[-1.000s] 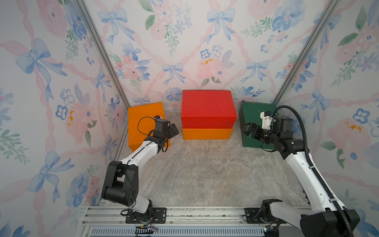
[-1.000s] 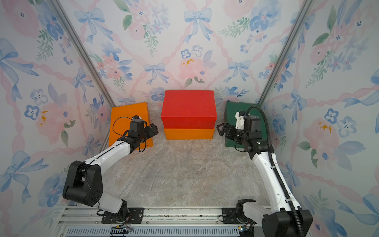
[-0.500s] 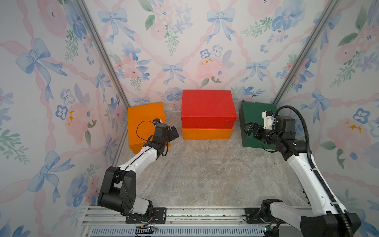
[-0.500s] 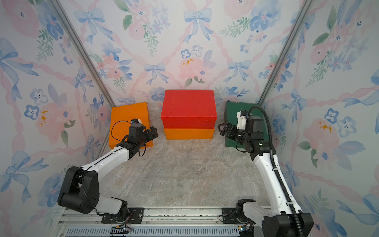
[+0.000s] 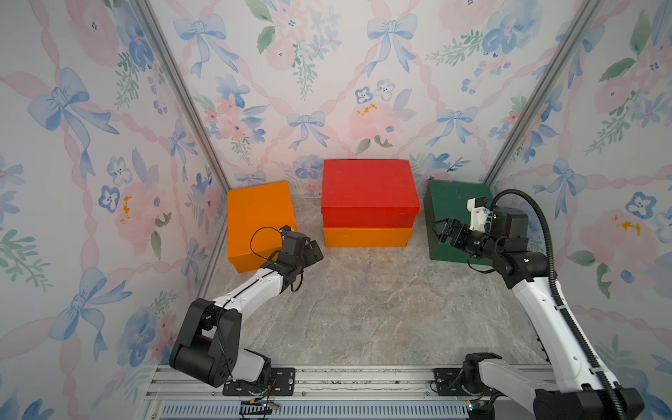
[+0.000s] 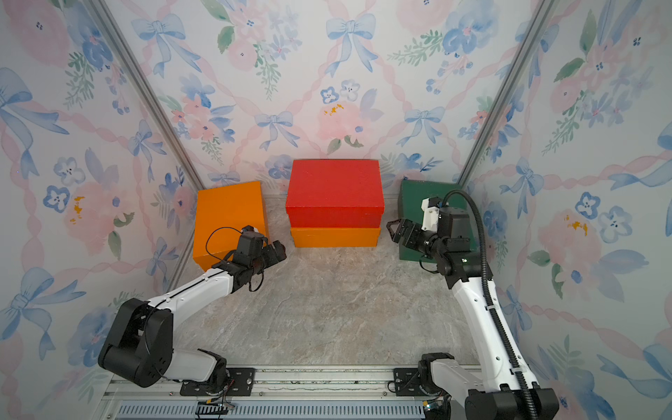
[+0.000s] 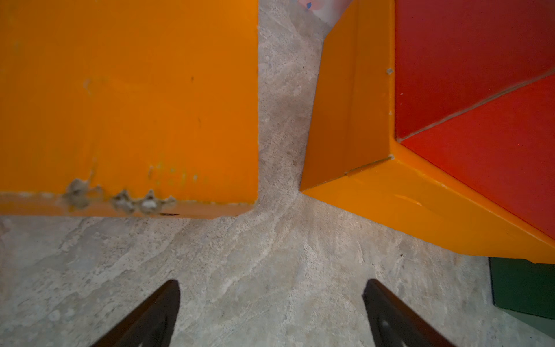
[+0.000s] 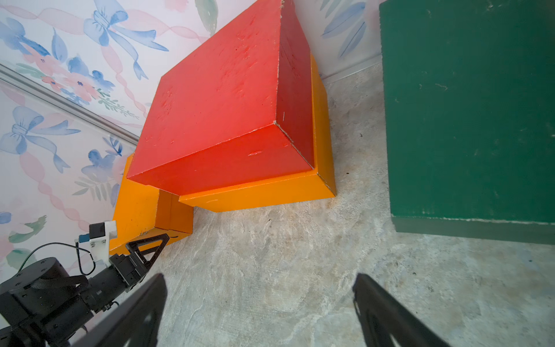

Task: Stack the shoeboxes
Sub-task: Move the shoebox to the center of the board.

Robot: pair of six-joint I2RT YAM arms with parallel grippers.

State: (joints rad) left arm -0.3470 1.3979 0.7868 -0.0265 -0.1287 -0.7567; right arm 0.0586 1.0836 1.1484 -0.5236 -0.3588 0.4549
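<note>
Hovering wide open and empty, the left end effector (image 5: 315, 252) sits just beside the lone orange shoebox (image 5: 258, 214). The right end effector (image 5: 443, 231), equally wide, hangs just beside the green shoebox (image 5: 452, 196). Beyond and between both, the red shoebox (image 5: 367, 185) rests on the 2nd orange shoebox (image 5: 367, 237).

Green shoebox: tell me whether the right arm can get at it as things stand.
Probably yes: the right claw hangs open close beside the green shoebox, with only bare floor between them and nothing resting on the box.
</note>
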